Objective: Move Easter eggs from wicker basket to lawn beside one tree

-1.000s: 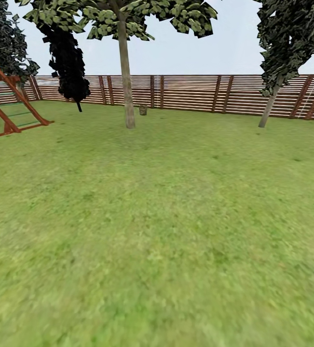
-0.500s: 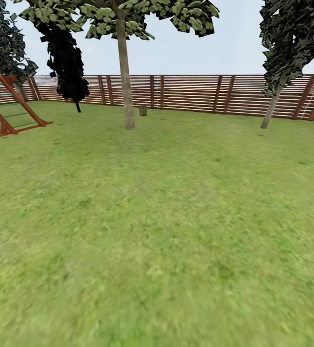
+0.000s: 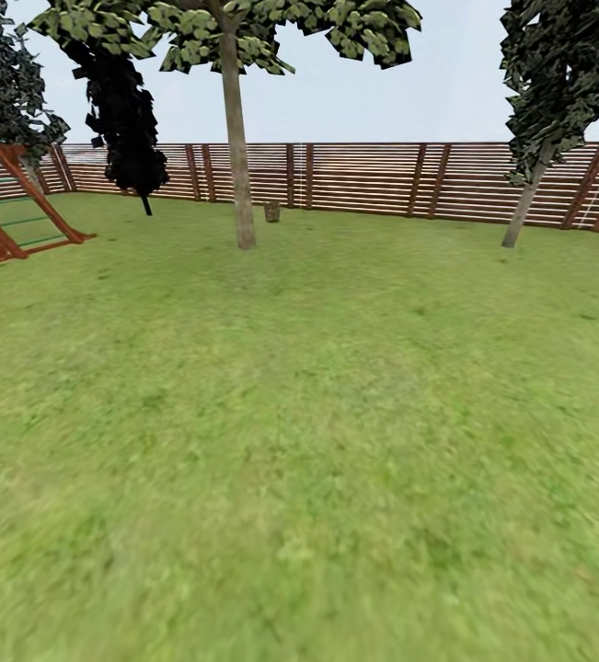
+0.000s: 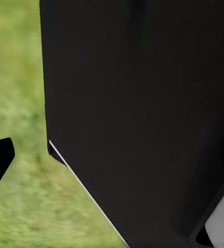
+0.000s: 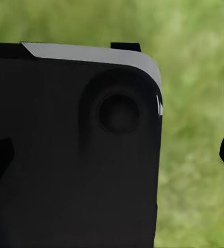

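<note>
Robot's in transit across the lawn (image 3: 317,441). Far off, by the fence (image 3: 446,179), the wicker basket (image 3: 272,211) sits just right of the tree (image 3: 239,165) w/ the pale trunk. No eggs visible at this range. Wrist views give dark robot body over grass; can't tell if either set of jaws is released or clenched. Next, I'd say: close in on the basket, then reach for egg 1 of 3.

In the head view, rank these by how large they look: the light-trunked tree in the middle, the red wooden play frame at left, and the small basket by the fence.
1. The tree, tallest by far.
2. The play frame, partly cut off by the picture's edge.
3. The basket, tiny.
All stand far from the camera, so true sizes stay unsure.
</note>
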Available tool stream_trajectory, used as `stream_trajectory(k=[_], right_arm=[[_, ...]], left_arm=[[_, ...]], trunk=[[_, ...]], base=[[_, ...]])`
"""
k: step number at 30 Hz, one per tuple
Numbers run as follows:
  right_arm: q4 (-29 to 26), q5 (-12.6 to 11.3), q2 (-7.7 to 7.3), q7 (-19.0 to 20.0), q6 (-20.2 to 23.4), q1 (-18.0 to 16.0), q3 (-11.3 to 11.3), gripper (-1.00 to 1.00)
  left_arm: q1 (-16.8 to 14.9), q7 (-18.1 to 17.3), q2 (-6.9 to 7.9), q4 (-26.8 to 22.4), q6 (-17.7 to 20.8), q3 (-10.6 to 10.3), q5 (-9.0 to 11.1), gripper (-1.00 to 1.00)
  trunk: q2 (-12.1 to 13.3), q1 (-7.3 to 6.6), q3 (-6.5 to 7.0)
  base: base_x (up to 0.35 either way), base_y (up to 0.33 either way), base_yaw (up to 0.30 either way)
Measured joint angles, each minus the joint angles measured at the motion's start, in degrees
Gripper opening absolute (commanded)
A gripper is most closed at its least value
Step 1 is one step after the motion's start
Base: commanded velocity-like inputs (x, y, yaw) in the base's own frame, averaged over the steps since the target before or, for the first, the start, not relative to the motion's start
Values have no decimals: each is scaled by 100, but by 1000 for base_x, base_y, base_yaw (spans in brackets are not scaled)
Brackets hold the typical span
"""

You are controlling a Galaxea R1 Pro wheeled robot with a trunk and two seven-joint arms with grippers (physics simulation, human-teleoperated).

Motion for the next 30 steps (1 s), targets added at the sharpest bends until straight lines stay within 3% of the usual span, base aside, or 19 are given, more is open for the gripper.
stream_trajectory(k=[30], right_arm=[[51,39,46,0,1,0,50,100]], left_arm=[[0,1,0,0,0,0,0,100]], trunk=[[0,0,0]], base=[[336,0,0]])
